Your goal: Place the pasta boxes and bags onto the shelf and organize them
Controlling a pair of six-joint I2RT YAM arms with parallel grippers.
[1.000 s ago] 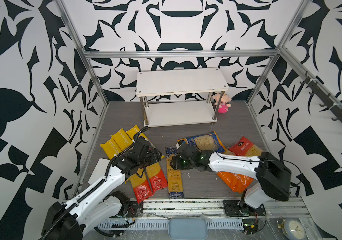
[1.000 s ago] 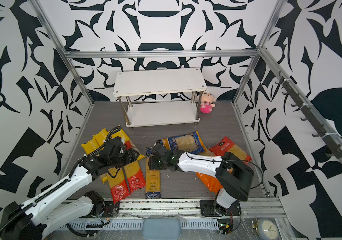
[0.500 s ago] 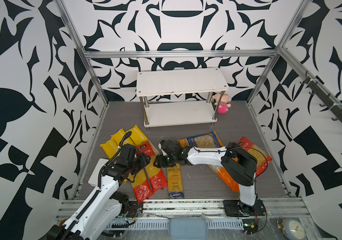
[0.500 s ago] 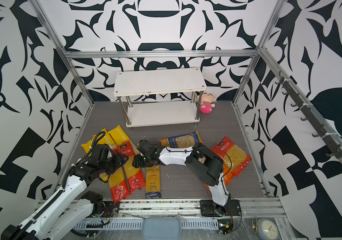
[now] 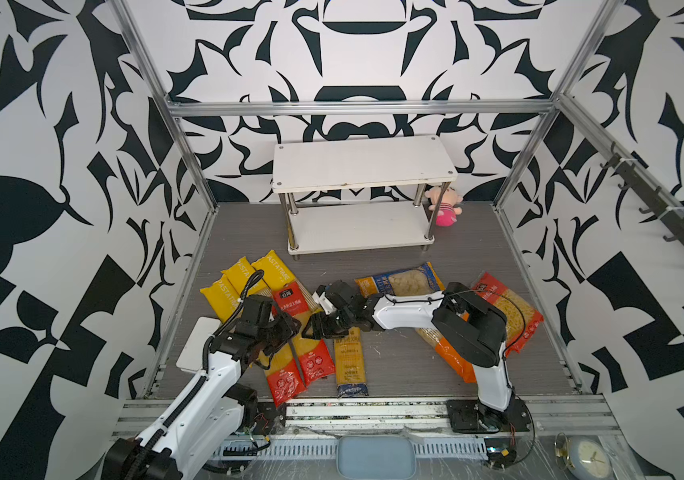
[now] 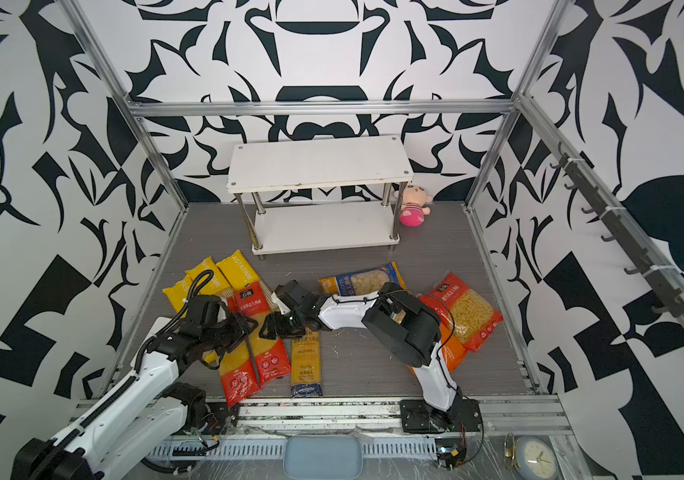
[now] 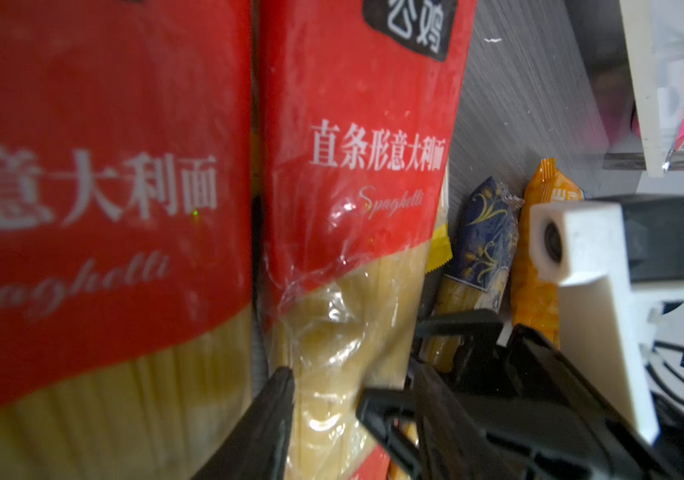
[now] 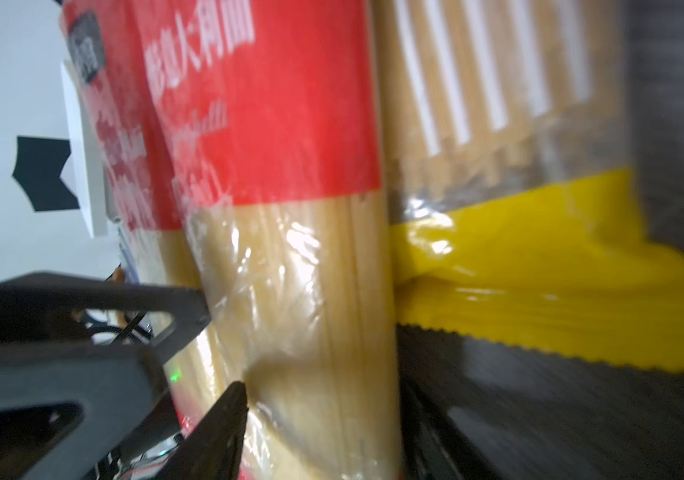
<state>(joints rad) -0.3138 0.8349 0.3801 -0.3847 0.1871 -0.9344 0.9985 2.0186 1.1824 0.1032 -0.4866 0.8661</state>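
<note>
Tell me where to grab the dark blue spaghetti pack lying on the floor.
Take the dark blue spaghetti pack across its narrow width near mid-length, coming straight down. It lies flat, long and slim, with bare floor on its right-arm side; a red spaghetti pack lies close on the other.

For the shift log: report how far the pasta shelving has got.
Done: nothing; both boards of the shelf are bare. In hand: the left gripper and right gripper both straddle one red spaghetti pack on the floor; whether either grips it, I cannot tell. Left: all nine packs, including the yellow PASTATIME packs and the red short-pasta bag.
</note>
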